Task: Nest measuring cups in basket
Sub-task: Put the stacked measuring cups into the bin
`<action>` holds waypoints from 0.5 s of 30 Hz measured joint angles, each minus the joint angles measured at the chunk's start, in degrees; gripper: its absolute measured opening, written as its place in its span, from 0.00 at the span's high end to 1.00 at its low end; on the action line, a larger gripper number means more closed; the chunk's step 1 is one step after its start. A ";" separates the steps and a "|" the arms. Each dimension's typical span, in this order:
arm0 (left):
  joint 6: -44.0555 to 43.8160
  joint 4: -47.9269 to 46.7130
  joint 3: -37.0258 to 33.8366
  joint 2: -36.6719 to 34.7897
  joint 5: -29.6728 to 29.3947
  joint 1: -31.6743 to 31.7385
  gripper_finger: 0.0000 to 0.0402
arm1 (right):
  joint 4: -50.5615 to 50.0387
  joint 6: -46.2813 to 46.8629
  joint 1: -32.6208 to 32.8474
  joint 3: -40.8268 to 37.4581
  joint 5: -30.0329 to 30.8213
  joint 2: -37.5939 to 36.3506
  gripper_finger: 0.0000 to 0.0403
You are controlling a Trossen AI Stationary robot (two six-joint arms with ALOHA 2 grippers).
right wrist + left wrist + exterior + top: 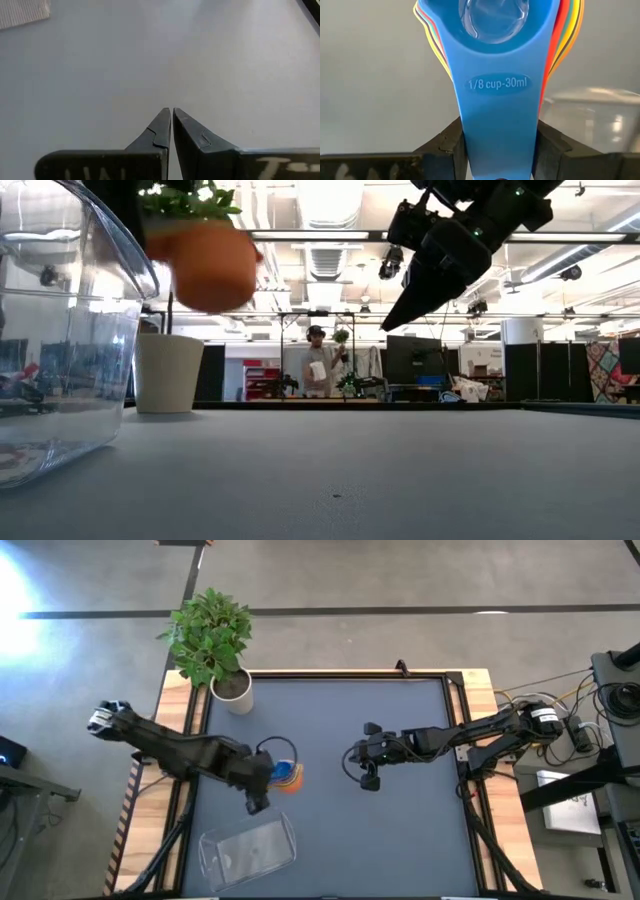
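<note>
The clear basket (248, 846) lies on the desk (400, 840) just beside the left end effector (268, 776), which clamps the handles of the nested measuring cups (497, 85), blue one innermost. A potted plant (212, 640) stands well beyond. The right end effector (171, 117) hovers pinched together, holding nothing. Low view alone shows a person (317, 372) far behind.

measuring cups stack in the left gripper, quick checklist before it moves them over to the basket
1. Grip: left gripper clamps the handle of the blue cup, the top of the nested measuring cups: ok.
2. Stack together: coloured rims sit tight under the blue one: ok.
3. Lifted off the table: low view shows the stack in the air: ok.
4. Basket upright, nothing seen inside: ok.
5. Right gripper shut, holding nothing, apart from the stack: ok.
6. All seven cups in the stack: cannot tell.
</note>
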 joint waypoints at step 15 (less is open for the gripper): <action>-19.68 -3.28 0.11 -4.46 -1.43 -18.88 0.67 | 1.82 3.36 -0.02 0.00 2.01 -0.02 0.98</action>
